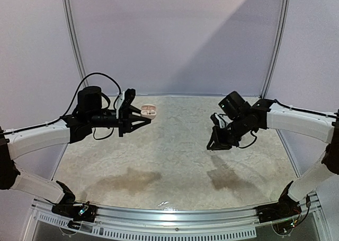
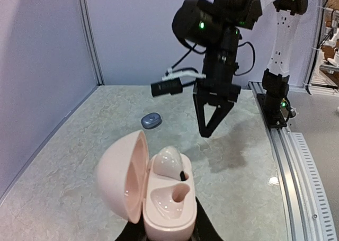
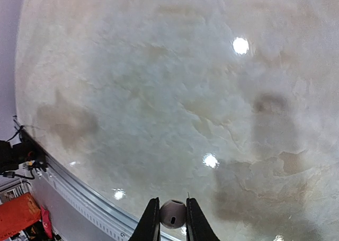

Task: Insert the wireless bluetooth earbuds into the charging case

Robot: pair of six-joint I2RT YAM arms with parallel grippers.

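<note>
Fingers [image 3: 151, 223] of the right arm pinch one earbud [image 3: 173, 213] between them.

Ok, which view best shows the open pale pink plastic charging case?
Left wrist: the case fills the foreground, lid open, one bud seated, one socket empty. In top external the case is tiny; right wrist misses it.

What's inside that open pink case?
One pale earbud sits in the pink charging case's far socket; the near socket is empty. Whatever lies beneath that bud is covered.
</note>
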